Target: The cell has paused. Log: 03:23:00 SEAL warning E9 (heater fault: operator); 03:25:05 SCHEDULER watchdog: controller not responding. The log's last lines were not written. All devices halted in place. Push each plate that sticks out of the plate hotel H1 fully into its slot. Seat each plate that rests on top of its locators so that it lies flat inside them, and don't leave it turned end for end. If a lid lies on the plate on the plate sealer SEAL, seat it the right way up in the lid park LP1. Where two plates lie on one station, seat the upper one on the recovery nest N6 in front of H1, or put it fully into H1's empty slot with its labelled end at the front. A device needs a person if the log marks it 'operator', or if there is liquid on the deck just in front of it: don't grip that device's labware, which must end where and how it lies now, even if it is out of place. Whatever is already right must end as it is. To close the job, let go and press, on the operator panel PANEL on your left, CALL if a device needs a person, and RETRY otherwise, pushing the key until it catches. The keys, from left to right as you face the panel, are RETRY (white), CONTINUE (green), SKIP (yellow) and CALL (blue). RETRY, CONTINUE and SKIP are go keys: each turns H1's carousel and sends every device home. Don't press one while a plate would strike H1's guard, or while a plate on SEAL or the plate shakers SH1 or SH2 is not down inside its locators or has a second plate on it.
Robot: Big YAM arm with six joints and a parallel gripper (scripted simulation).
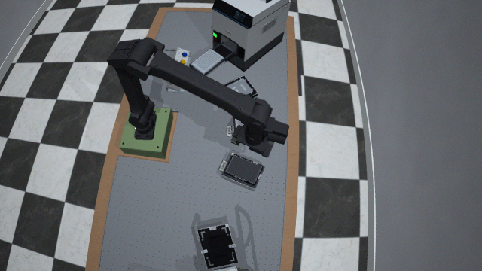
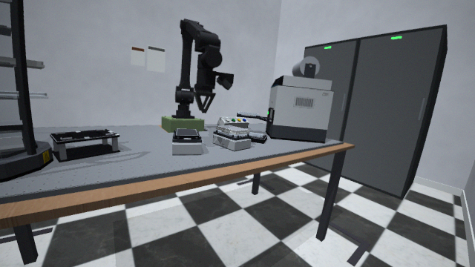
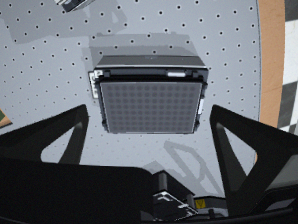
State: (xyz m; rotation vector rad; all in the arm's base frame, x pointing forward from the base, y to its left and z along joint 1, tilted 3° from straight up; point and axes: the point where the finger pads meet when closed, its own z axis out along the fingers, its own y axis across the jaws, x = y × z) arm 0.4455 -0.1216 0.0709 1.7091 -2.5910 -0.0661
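Note:
My gripper is open and empty. It hangs well above the deck near the right edge. A dark well plate lies on a pale shaker base below it. In the wrist view the plate shows between my fingers, its white label tab on the left. I cannot tell whether it lies down inside its locators. A second shaker with a pale plate stands just beyond, mostly hidden under my wrist in the top view. A white plate lies on the tray of the sealer.
The key panel stands left of the sealer. A black-framed station lies between the sealer and the shakers. The black recovery nest stands at the near end by the hotel's post. The table's wooden edge is close on the right.

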